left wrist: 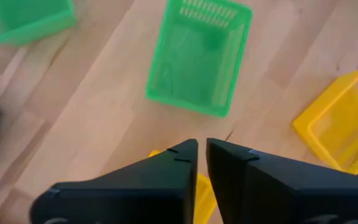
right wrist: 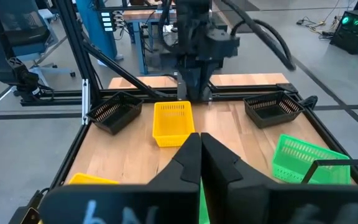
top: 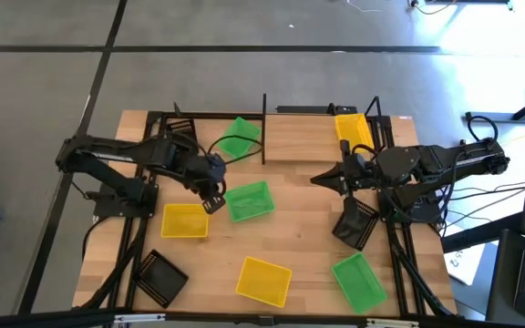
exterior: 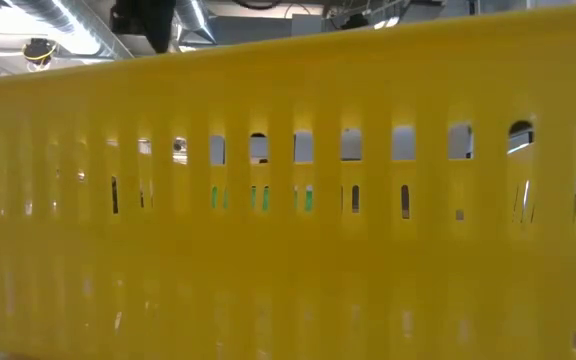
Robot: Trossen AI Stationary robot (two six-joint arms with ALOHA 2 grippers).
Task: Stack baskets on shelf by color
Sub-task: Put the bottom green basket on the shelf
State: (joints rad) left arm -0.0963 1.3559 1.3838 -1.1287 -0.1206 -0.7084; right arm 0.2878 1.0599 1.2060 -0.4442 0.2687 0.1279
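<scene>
Left end effector (top: 211,202), fingers nearly together and empty, hovers beside the green basket (top: 249,200) at mid-table. Open wider, straddle one basket wall, then clench. Right end effector (top: 320,179) waits clenched, empty, near the shelf (top: 299,137).

— What is carrying the load?
— The wooden tabletop (top: 299,228) is.
— What is lying directly on it?
— Green baskets (top: 250,200), yellow baskets (top: 263,280) and black baskets (top: 160,277) are lying scattered across it; the shelf (top: 308,137) is standing at its far edge.
</scene>
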